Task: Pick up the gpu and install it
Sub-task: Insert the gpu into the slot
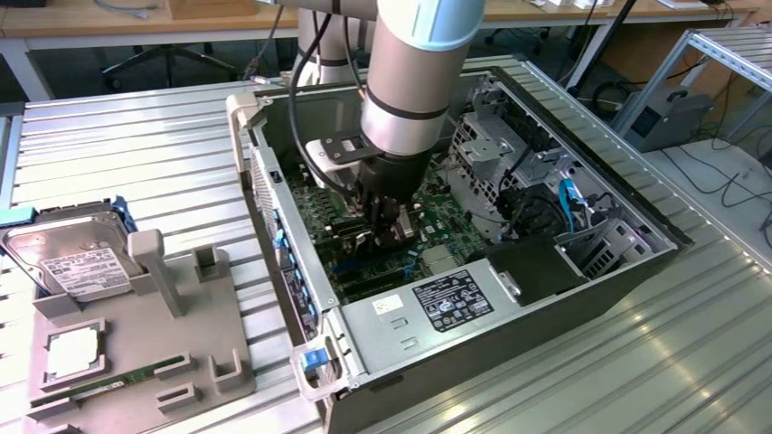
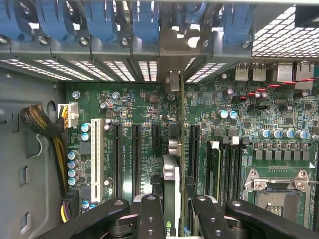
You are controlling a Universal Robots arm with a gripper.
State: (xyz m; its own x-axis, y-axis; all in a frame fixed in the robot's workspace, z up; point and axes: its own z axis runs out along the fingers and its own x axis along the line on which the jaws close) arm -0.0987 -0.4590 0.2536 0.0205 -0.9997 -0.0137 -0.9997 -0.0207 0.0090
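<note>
Black two-finger gripper [image 2: 174,211] clamped on gpu [image 2: 171,177], thin dark card seen edge-on, fingers [image 2: 149,216] pressing both faces. Card upright over green motherboard [image 2: 139,107]. Its silver metal bracket [image 2: 173,79] sits at grey chassis rear wall [image 2: 30,50], beside row of blue plastic slot clips [image 2: 102,20]. Card edge runs between short black slot [image 2: 155,137] and long black slot [image 2: 192,144]. Seated or not: can't tell. Also on board: white PCI slot [image 2: 96,152], braided yellow-black cable bundle [image 2: 37,122], open silver CPU socket [image 2: 274,191].
</note>
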